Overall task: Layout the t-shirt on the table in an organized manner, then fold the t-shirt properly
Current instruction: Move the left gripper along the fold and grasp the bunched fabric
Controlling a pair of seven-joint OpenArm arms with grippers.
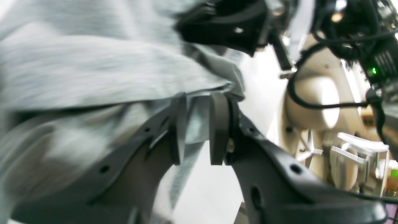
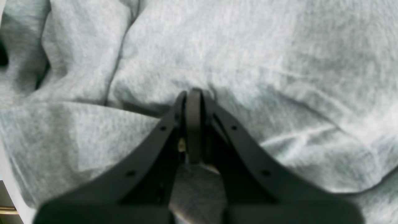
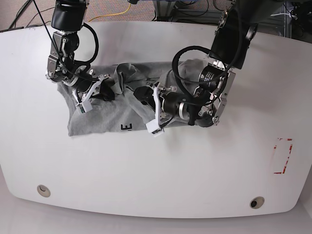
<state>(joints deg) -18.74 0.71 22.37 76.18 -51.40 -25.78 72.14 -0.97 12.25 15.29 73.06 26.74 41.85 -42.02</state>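
Observation:
The heather-grey t-shirt [image 3: 97,122] lies bunched on the white table [image 3: 146,185], left of centre, with dark lettering [image 3: 126,127] showing near its front edge. My left gripper [image 3: 142,92] reaches in from the right over the shirt's middle. In the left wrist view its pads [image 1: 219,130] stand a little apart with nothing between them, so the left gripper [image 1: 199,130] is part open and empty. My right gripper [image 3: 105,93] is on the shirt's left part. In its wrist view the right gripper [image 2: 193,93] is pressed shut, with creases of the t-shirt [image 2: 264,56] running to its tips.
A red tape rectangle [image 3: 282,156] marks the table's right side. Two round grommets [image 3: 43,190] [image 3: 257,202] sit near the front edge. Cables and equipment lie beyond the far edge. The left arm's body [image 3: 214,92] hangs low over the shirt's right end.

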